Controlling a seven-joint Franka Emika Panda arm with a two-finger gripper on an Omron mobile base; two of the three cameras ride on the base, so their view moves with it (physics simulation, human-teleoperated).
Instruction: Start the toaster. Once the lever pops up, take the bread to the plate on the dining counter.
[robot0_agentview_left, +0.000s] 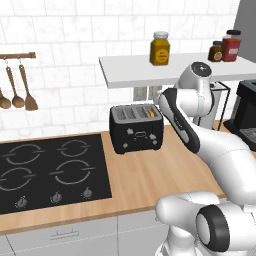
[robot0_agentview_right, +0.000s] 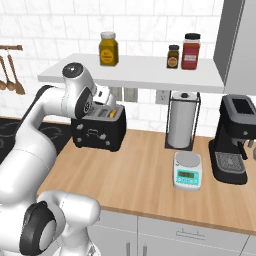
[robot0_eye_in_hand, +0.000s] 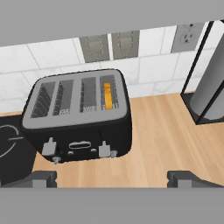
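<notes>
Hob: black, far left of wood worktop
Toaster: black, four slots, just right of hob, back near tiled wall; two levers on its front
Bread: orange-tan edge down in rightmost slot
My gripper: jaws wide apart, holding nothing; above worktop in front of toaster, not touching
Paper roll: upright in wire stand, further right; scale in front of it, coffee machine to its right

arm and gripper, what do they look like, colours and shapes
The arm is glossy white, built of rounded tubular segments with dark grey to black bands at the joints and a round dark cap on one joint. The gripper has two small, blocky dark grey fingers.
</notes>
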